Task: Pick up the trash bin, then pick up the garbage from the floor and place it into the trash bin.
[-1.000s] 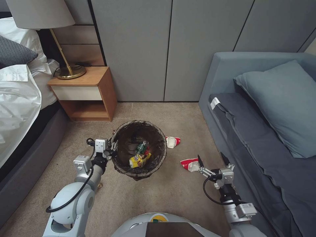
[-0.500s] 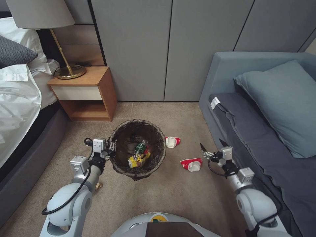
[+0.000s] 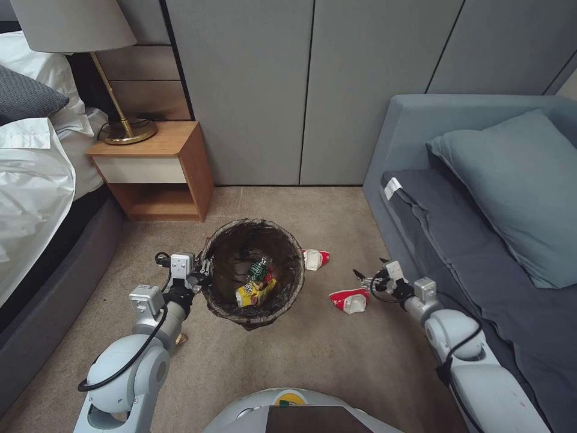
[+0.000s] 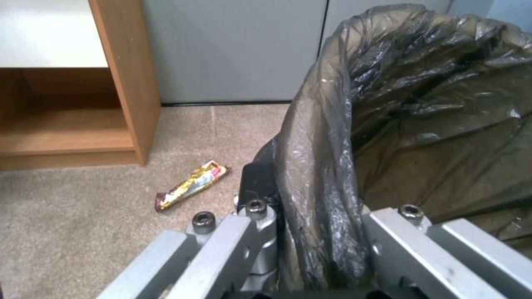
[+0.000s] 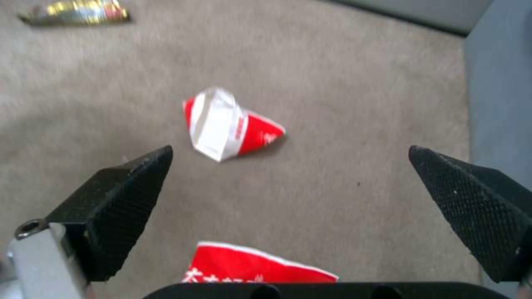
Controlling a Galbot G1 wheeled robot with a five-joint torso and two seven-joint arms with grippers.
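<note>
The trash bin, lined with a dark bag, hangs off the carpet with my left gripper shut on its near-left rim. In the left wrist view the left gripper pinches the bag-covered rim. A yellow wrapper and a clear bottle lie inside. My right gripper is open, low over the floor just right of a crushed red-and-white cup. In the right wrist view the right gripper frames a second crushed cup; the nearer cup sits below it. A candy wrapper lies on the carpet.
A wooden nightstand with a lamp stands at the back left, beside the bed. A grey-blue sofa runs along the right, close to my right arm. Grey wall panels close off the back. Open carpet lies in front.
My right gripper has swung forward and left, dropping toward the floor beside the nearer cup, with the arm stretching out. The left gripper and bin have barely moved.
</note>
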